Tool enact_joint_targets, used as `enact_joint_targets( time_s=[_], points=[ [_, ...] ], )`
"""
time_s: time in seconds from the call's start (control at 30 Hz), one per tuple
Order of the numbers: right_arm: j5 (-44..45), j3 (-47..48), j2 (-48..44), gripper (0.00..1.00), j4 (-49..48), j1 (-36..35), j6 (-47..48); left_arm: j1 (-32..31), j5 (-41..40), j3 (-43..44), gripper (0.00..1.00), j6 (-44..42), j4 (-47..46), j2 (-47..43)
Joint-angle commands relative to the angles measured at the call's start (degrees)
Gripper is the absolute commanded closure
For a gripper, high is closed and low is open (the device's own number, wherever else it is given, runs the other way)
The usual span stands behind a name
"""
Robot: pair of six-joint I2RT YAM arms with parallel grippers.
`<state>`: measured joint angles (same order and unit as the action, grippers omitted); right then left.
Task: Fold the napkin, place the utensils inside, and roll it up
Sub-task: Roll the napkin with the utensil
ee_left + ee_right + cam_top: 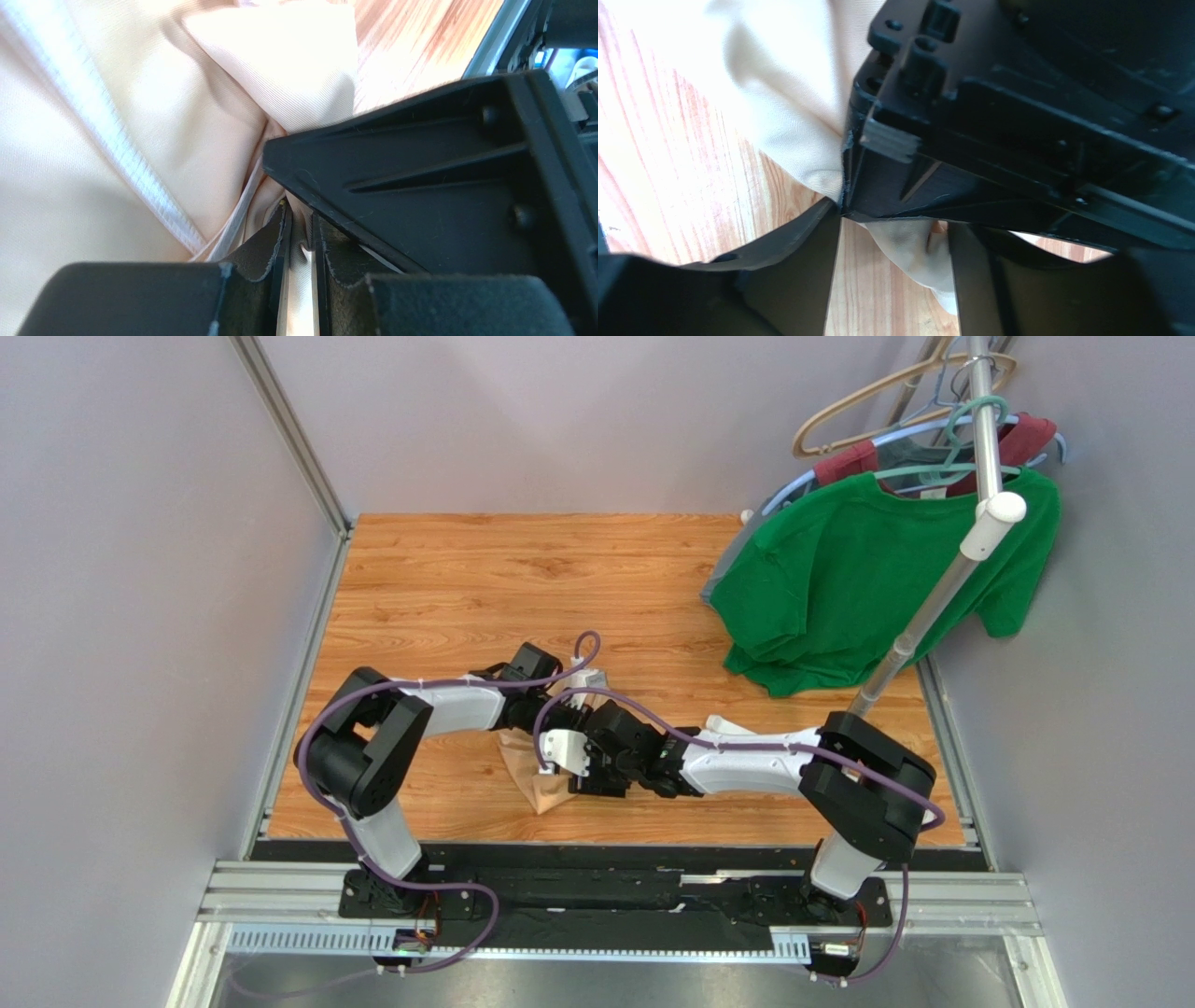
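**Left gripper** (298, 218): two black padded fingers drawn almost together. A thin pale fold of cloth is pinched between the pads, so it reads as clamped on fabric.

**Right gripper** (896, 234): black fingers set well apart, with bare wood showing in the gap. A crumpled tip of cloth lies between them, and neither finger presses on it. Its jaws sit just beside the body of the left gripper, which fills the upper part of the right wrist view.

**Peach-tan napkin** (105, 210): thin cloth with a slight sheen and a white stitched hem running diagonally. It is bunched and creased rather than flat. From above only a small tan patch shows, under and just in front of the two meeting wrists, near the front edge of the board.

**Utensils**: none shows in any view. They may be hidden by the arms or inside the cloth; this cannot be told.

**Wood-grain tabletop** (463, 574): carries the napkin.

**Green T-shirt** (842, 588): hangs on a hanger from a metal garment rack (943, 599) at the far right, well apart from the work.

**Step in hand (judged)**: gathering or folding the napkin, an early stage. No neat fold and no roll is evident.

**Next move calls for**: the right fingers closing on the loose tip. Both grippers would then draw apart to spread the cloth taut before laying one edge over, taking care not to collide, since they are crowded together.
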<state>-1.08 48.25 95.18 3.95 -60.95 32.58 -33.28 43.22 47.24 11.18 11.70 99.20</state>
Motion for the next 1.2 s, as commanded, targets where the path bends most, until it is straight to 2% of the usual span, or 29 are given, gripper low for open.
enact_joint_targets(
  time_s=[0.0, 0.2, 0.4, 0.6, 0.67, 0.73, 0.93, 1.17],
  points=[
    [0.90, 1.76, 2.29, 0.51, 9.05, -0.40, -2.24, -1.44, -4.99, 0.83, 0.86, -1.60, 4.37, 0.21],
    [0.29, 2.55, 2.82, 0.57, 12.49, -0.40, -5.77, -1.44, -8.15, 2.15, 0.84, -1.86, 5.52, -1.46],
    [-0.59, 5.36, 5.28, 0.65, 16.53, -0.31, -8.14, -0.57, -8.24, 1.97, 0.73, -0.72, 4.29, -3.04],
    [-2.34, 6.77, 7.48, 0.71, 18.29, 0.04, -10.08, 1.81, -8.33, 1.01, 0.50, 2.17, 3.50, -4.80],
    [-2.78, 7.30, 7.83, 0.74, 18.90, 0.30, -10.51, 2.51, -8.94, 0.57, 0.38, 4.02, 2.37, -6.03],
    [-2.96, 7.73, 8.27, 0.76, 19.43, 0.48, -10.69, 3.74, -9.21, -0.22, 0.34, 5.42, 1.48, -8.22],
    [-4.89, 8.18, 8.62, 0.81, 20.05, 1.09, -10.96, 6.99, -9.65, -1.19, 0.32, 7.19, 0.78, -10.52],
    [-5.68, 8.88, 9.15, 0.82, 19.96, 1.71, -10.87, 7.09, -9.12, -1.54, 0.31, 7.45, -0.10, -10.87]
  ],
)
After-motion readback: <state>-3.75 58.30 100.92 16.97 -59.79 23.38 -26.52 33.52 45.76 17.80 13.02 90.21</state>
